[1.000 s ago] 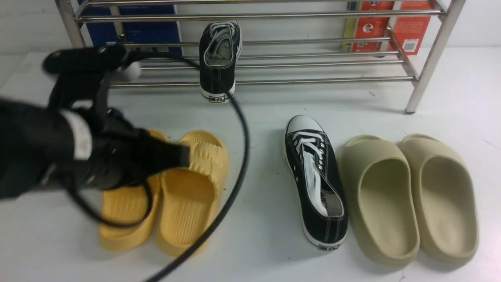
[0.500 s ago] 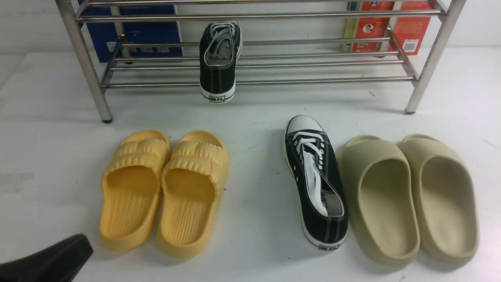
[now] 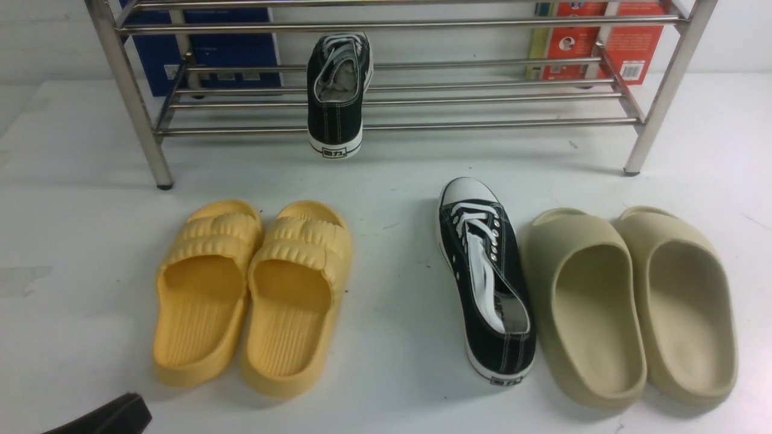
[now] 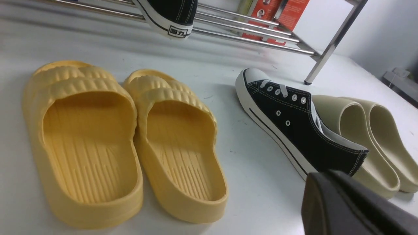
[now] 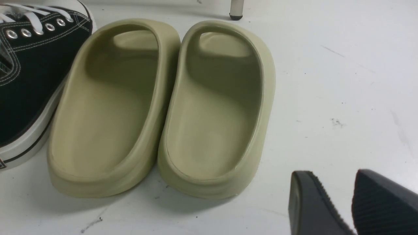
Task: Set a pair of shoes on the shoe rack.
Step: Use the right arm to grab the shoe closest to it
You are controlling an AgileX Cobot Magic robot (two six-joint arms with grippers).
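Observation:
One black sneaker (image 3: 335, 90) lies on the steel shoe rack (image 3: 482, 125), toe to the back, its heel hanging over the front bar; it also shows in the left wrist view (image 4: 169, 16). The other black sneaker (image 3: 485, 277) lies on the table between the slide pairs, toe towards the rack, and shows in the left wrist view (image 4: 294, 130). My left gripper (image 3: 114, 413) is low at the near left corner, shut and empty (image 4: 326, 182). My right gripper (image 5: 329, 202) hovers over bare table beside the beige slides, slightly open and empty; it is not in the front view.
Two yellow ribbed slides (image 3: 253, 295) lie at the front left. Two beige slides (image 3: 627, 307) lie at the front right, touching the table sneaker. A blue box (image 3: 205, 48) and a red box (image 3: 603, 42) stand behind the rack.
My left arm has pulled back from in front of the rack to the near left corner and sunk almost out of view. The sneaker stays on the rack. Nothing else moved.

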